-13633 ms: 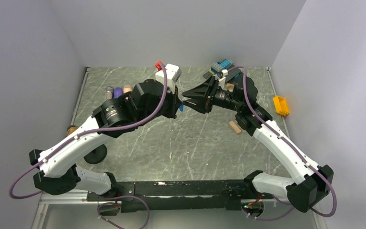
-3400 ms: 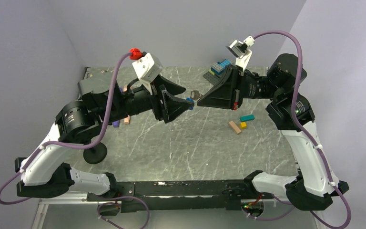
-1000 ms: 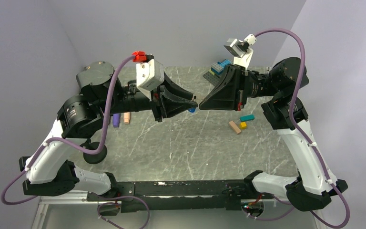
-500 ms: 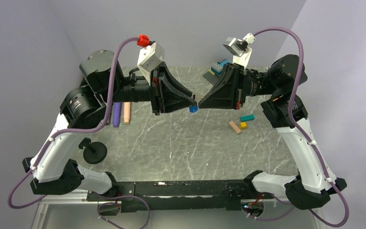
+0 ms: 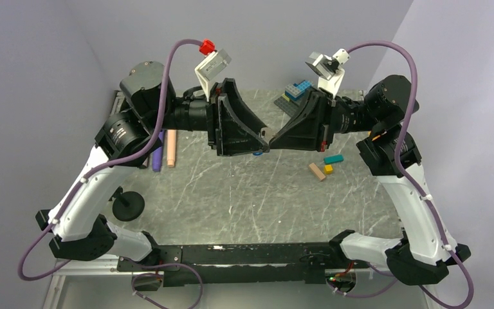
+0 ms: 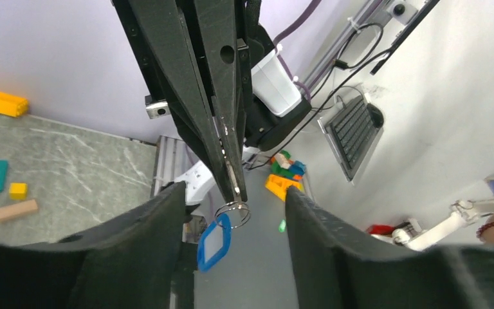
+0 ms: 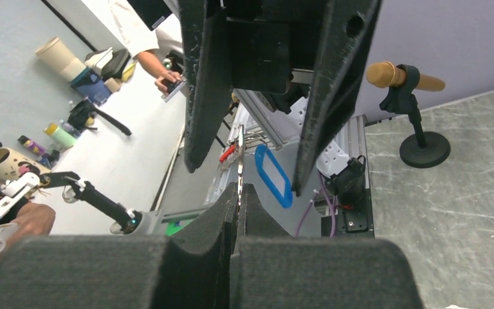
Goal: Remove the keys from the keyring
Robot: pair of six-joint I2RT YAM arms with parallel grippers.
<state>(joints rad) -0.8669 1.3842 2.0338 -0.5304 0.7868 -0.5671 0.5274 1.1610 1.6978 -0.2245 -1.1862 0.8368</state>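
Both grippers meet tip to tip above the table's middle. My right gripper [image 5: 272, 140] [image 7: 239, 192] is shut on a thin silvery strip [image 6: 229, 168]. From its tips hangs the small shiny keyring [image 6: 233, 213]. The blue key piece [image 6: 213, 241] [image 7: 273, 175] with the pale middle dangles on that ring. It peeks out below the fingers [image 5: 257, 154] in the top view. My left gripper [image 5: 265, 141] [image 6: 235, 193] stands wide open, one finger on each side of the ring and the blue piece, touching neither.
On the table to the right lie a teal brick [image 5: 334, 158], a small yellow brick [image 5: 328, 168] and a tan block [image 5: 316, 172]. A brick pile [image 5: 297, 90] sits at the back. Purple [image 5: 156, 158] and pink [image 5: 171, 148] sticks and a black stand [image 5: 127, 206] are on the left.
My left gripper has opened wide and let go of the blue piece, which now hangs from the ring. The left arm has risen and turned. The right gripper has closed.
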